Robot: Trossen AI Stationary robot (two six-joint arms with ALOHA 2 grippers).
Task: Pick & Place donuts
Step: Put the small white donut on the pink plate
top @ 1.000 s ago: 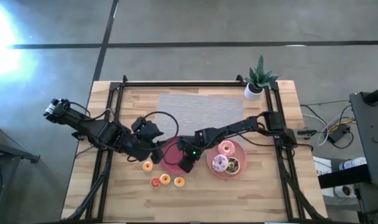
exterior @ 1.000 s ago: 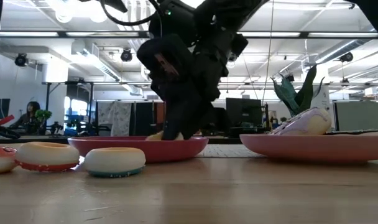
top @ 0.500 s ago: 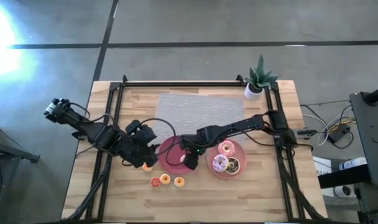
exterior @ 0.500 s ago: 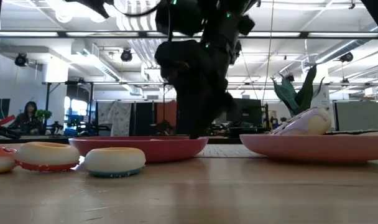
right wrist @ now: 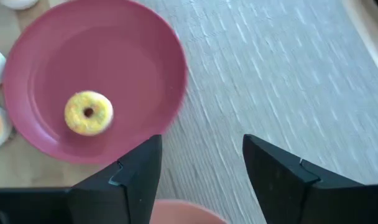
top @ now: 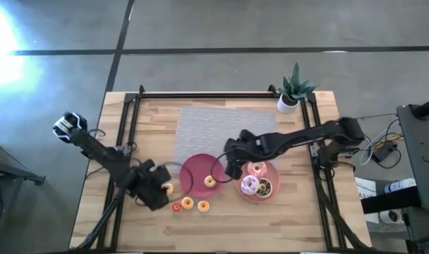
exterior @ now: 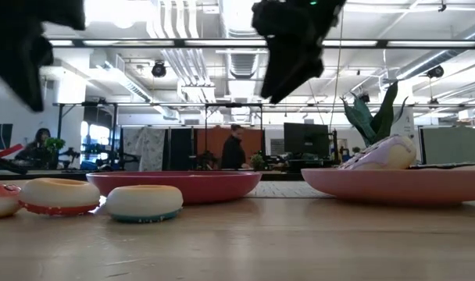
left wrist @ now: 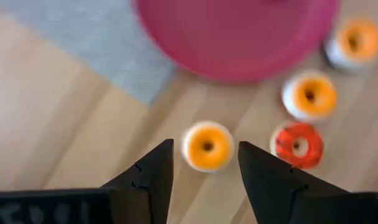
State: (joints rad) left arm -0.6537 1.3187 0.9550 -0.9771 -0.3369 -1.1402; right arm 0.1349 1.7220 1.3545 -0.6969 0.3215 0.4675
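A tiny yellow donut [right wrist: 88, 112] lies flat inside the left pink plate [top: 193, 168], free of both grippers. My right gripper [top: 231, 166] hangs open above the gap between the two plates, high over the table in the low view [exterior: 292, 47]. The right pink plate [top: 269, 173] carries a pink donut [top: 256, 168], a pale sprinkled one [top: 248, 185] and a brown-iced one [top: 264, 188]. My left gripper [left wrist: 206, 144] is open, and a tiny orange donut [left wrist: 207, 146] lies on the wood just beyond its fingertips. Beside that lie a red donut [left wrist: 298, 144] and two more orange ones [left wrist: 309, 96].
A grey mat [top: 225, 123] covers the table's far middle, and a potted plant [top: 293, 90] stands at the far right corner. A black frame rail [top: 200, 95] runs around the work area. People show in the room behind the table.
My right gripper has let go of the yellow donut, which now lies on the left plate, and has risen and drawn back toward the table's right. My left gripper has moved toward the near edge, over the orange donut on the wood.
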